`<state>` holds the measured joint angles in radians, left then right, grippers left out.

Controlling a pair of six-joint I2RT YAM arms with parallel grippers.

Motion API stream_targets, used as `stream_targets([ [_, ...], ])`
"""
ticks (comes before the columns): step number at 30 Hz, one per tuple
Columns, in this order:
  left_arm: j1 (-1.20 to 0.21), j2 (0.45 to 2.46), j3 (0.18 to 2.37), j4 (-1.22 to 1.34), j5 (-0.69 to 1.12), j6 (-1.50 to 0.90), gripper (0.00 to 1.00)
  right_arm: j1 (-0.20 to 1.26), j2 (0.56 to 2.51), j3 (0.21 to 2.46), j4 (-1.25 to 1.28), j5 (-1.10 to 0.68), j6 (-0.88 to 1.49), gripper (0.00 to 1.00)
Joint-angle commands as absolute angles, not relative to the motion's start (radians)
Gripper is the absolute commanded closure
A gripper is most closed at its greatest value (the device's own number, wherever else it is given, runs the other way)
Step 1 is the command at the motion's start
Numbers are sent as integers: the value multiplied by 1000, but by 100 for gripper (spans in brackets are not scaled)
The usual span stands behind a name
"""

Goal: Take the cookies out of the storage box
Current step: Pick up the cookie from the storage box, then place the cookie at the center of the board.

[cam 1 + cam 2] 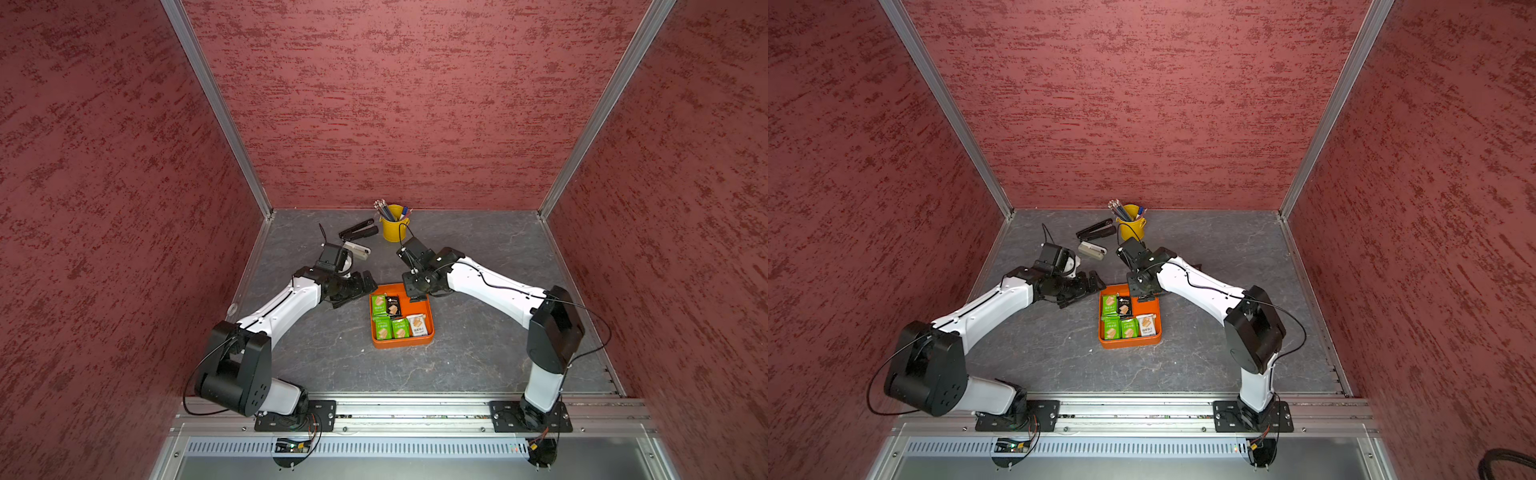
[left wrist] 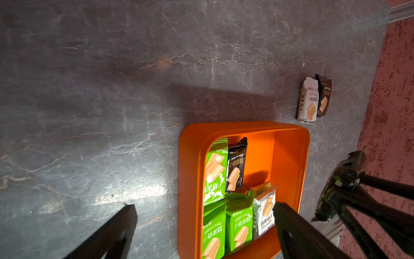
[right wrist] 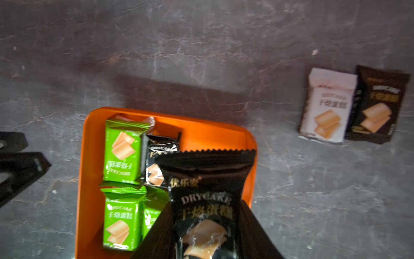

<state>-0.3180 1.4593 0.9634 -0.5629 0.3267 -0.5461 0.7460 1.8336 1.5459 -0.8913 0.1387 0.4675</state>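
Right pincer [image 3: 205,204] grips one packet [image 3: 206,170]; two packets [image 3: 327,105] [image 3: 378,105] outside.

Storage box [image 1: 1129,343] holds green, black, white cookies [image 1: 1120,322]. Right gripper [image 1: 1144,296] over box's far edge; left gripper [image 1: 1084,291] beside box's far-left corner.

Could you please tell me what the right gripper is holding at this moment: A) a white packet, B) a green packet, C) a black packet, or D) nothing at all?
C: the right wrist view shows a black packet pinched between the fingers of the right gripper.
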Motion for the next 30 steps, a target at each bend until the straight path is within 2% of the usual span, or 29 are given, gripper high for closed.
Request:
stream_targets([
  [1, -336, 1495, 1000, -550, 299, -569, 0, 676, 1792, 1531, -931, 185, 396, 65],
  [10, -377, 1548, 1049, -545, 248, -624, 0, 458, 1836, 1519, -912, 123, 285, 65],
  [19, -393, 1573, 1050, -542, 210, -668, 0, 240, 1972, 1596, -912, 31, 226, 66],
  [30, -402, 1575, 1045, -532, 168, -706, 0, 131, 2077, 1661, -892, -43, 200, 65],
])
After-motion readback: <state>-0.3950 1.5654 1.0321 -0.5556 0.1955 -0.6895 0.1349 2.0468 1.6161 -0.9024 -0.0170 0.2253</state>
